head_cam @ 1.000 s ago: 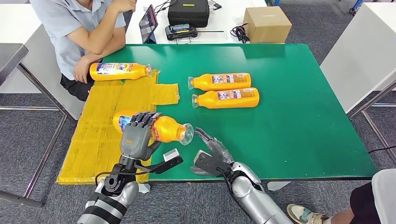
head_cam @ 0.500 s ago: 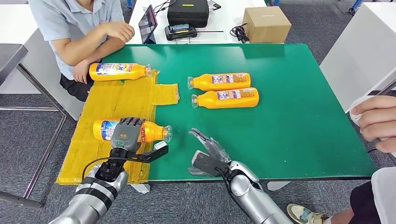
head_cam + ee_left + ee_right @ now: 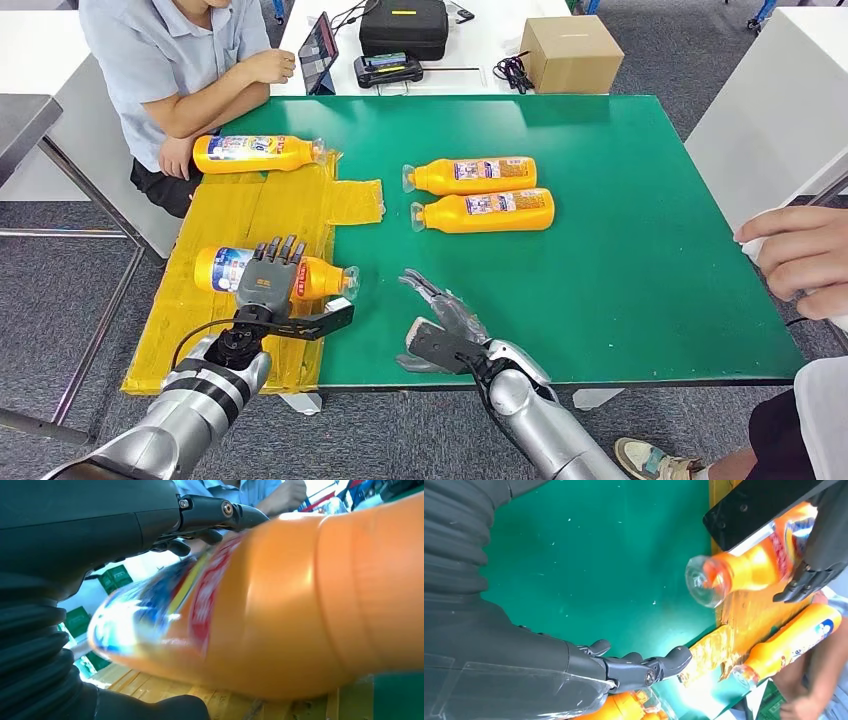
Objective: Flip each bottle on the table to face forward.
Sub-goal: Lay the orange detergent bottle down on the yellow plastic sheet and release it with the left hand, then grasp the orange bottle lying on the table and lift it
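On the yellow taped patch (image 3: 230, 215) at near left, the left hand (image 3: 268, 283) lies over an orange plastic bottle (image 3: 315, 279), its fingers open. The right hand (image 3: 440, 325) rests nearby, fingers spread and holding nothing.

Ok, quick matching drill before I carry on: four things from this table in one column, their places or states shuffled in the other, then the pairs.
1. bottle under the left hand
2. cardboard box
3. right hand
4. pair of bottles

A. on the white table beyond the green one
B. side by side on bare green, caps toward the yellow sheet
C. lying on the yellow sheet
D. empty, fingers spread over the green table

Pairs: 1-C, 2-A, 3-D, 4-B
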`<state>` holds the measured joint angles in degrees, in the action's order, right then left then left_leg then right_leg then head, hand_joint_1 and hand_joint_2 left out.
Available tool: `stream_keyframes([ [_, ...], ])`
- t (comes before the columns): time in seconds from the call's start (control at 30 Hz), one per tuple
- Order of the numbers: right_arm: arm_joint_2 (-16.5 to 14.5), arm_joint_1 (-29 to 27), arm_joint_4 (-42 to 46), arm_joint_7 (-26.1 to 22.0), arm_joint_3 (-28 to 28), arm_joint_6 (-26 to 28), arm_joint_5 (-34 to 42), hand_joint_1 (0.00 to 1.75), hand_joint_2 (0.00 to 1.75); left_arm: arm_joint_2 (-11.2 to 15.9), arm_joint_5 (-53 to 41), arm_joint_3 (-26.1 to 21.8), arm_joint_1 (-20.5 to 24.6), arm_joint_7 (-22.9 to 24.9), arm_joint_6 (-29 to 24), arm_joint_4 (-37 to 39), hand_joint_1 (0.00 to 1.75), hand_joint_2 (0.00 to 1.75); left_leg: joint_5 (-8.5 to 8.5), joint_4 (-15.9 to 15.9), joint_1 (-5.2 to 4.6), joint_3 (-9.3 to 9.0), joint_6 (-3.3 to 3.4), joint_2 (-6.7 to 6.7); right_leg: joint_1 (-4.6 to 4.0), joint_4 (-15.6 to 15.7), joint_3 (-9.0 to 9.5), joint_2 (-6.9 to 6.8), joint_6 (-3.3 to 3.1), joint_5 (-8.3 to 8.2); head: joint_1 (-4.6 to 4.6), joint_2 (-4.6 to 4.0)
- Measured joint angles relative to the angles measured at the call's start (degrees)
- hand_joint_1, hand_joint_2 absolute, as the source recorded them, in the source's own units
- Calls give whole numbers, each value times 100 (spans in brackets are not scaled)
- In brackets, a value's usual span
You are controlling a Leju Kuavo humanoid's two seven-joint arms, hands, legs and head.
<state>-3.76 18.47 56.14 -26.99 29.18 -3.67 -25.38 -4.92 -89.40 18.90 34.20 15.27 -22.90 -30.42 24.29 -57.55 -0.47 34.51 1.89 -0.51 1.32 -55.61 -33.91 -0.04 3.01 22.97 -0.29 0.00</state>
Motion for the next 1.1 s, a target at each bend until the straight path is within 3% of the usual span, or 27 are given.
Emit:
stream_keyframes([
  [0.27, -8, 1, -16, 0, -3, 1, -24, 0, 175, -77, 232, 1, 167, -131, 311, 139, 0, 175, -1, 1, 0, -12, -2, 0, 0, 0, 12, 0, 0, 0, 1, 0],
  [0.53, -8, -13, -40, 2, -18, 22, -84, 0, 175, -116, 216, 1, 68, -201, -194, 72, 0, 175, -1, 0, -1, -11, -2, -1, 1, 0, 11, 0, 0, 0, 1, 0],
  [0.7, 0, -96, -45, 4, -65, 97, -134, 0, 175, -168, 206, 1, -278, -274, -584, -310, 0, 175, 0, -1, -1, -5, -2, 0, 1, 1, 4, 0, 0, 0, 1, 0],
  [0.9, 31, -259, -45, 15, -159, 197, -198, 0, 175, -241, 150, 99, -997, -515, -1085, -1339, 0, 175, 1, -1, -1, 14, -2, 0, 1, 2, -14, 0, 0, 1, 1, 0],
  [1.1, 67, -452, 42, 15, -261, 350, -205, 0, 175, -273, 1071, 208, -1627, -1161, -1309, -2571, 0, 175, 2, 0, -1, 17, -2, 0, 0, 2, -19, 0, 0, 2, 0, 0],
])
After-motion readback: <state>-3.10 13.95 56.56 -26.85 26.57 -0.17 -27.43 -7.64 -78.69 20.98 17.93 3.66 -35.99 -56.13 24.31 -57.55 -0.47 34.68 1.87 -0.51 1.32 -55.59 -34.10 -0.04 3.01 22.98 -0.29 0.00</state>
